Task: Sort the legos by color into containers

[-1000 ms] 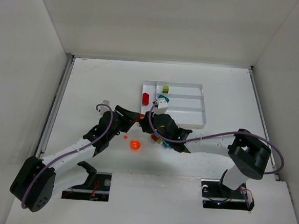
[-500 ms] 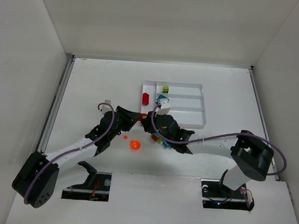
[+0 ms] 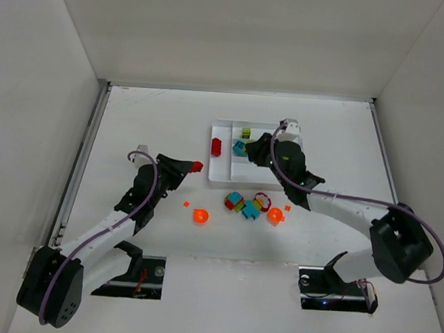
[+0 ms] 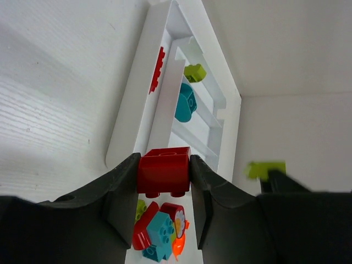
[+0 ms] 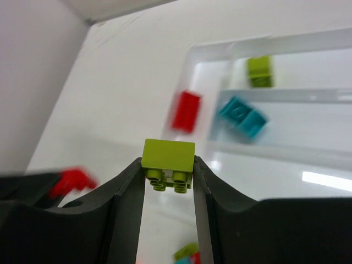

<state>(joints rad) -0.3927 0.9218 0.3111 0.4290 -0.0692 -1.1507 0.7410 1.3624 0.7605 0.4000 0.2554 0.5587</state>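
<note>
Grip of left tool [image 4: 163, 165] on red brick [image 4: 164, 175], right tool [image 5: 168, 166] on green brick [image 5: 168, 154], both crosswise

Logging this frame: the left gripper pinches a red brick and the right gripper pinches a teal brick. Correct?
Not quite. The right gripper pinches a yellow-green brick, not a teal one, as the right wrist view shows. The left gripper does pinch a red brick.
</note>
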